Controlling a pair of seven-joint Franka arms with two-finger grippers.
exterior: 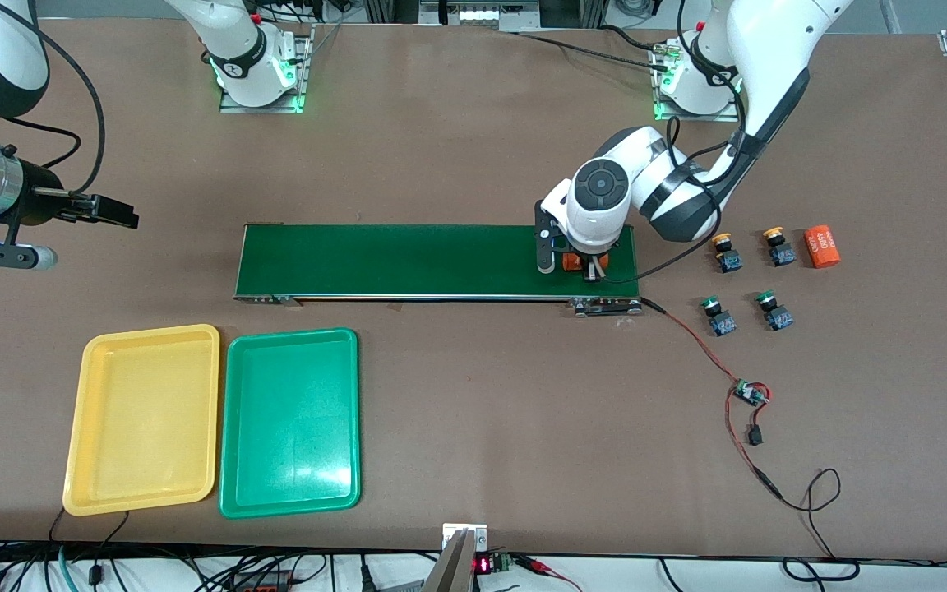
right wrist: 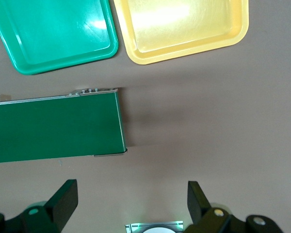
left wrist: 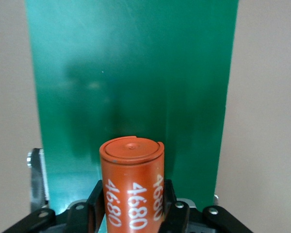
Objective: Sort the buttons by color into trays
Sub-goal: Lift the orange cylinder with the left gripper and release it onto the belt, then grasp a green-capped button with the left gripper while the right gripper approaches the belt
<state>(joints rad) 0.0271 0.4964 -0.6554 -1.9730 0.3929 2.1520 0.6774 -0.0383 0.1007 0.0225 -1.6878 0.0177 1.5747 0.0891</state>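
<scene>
Surface (exterior: 473, 123) carrying conveyor belt (exterior: 408, 259), both trays (exterior: 145, 415) empty by its camera-side edge. Left claw (left wrist: 131, 208) is clamping orange 4680 cylinder (left wrist: 132, 187) over belt's end; lower level before releasing. Right claw (right wrist: 131, 201) is waiting, fingers apart. Buttons (exterior: 724, 255) sitting untouched toward left arm's edge.

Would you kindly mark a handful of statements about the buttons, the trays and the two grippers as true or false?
1. The left gripper holds an orange cylinder over the conveyor belt. True.
2. Both trays already contain buttons. False: the yellow tray and the green tray hold nothing.
3. All four buttons lie on the table toward the left arm's end. True: yellow-capped buttons and green-capped buttons.
4. The right gripper grips a green button. False: it is open and holds nothing.
5. A second orange cylinder lies in the green tray. False: it lies on the table beside the yellow-capped buttons.
</scene>
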